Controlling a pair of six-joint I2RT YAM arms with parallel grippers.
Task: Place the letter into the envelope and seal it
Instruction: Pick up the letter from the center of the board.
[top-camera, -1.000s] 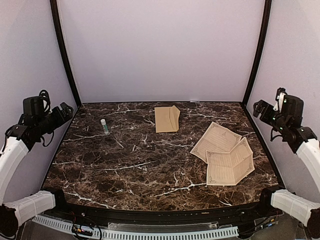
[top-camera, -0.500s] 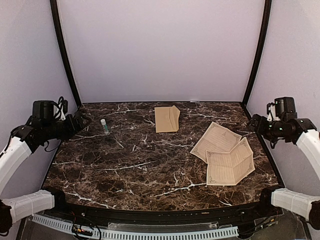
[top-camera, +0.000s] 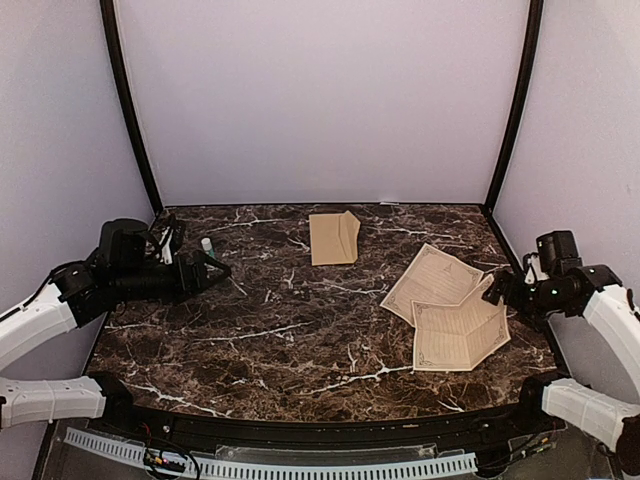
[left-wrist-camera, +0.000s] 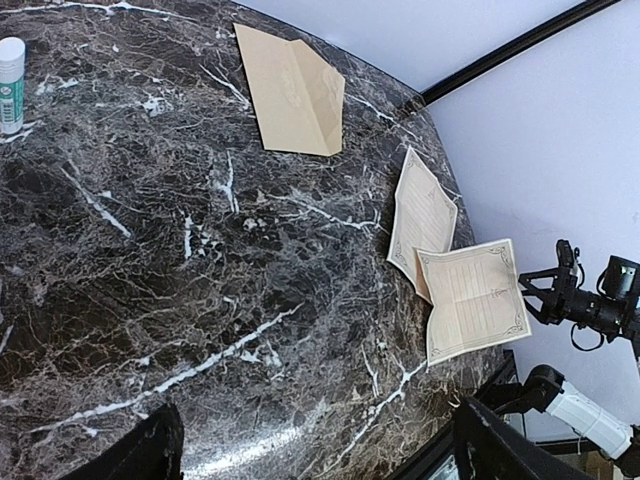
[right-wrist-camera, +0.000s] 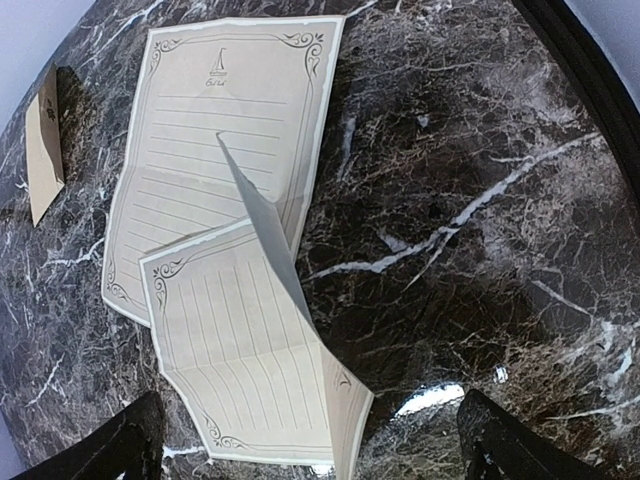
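Overhead, I see a dark brown marble-patterned table (top-camera: 250, 330), glossy and veined in white. One plain kraft-brown envelope (top-camera: 334, 238) lies flat at the far middle, a fold line running across it. Right of centre lie two cream lined sheets with thin ornate borders, overlapping at one corner. The nearer one is the letter (top-camera: 460, 328), creased into panels, one panel lifting off the marble. The second sheet (top-camera: 432, 280) carries a small sailing-ship emblem over script too small to read. One white glue stick (top-camera: 208, 250) with a green label stands far left. The left gripper (top-camera: 215, 270) hangs beside it, spread wide and empty. The right gripper (top-camera: 492, 292), equally spread and empty, hangs at the letter's right edge.
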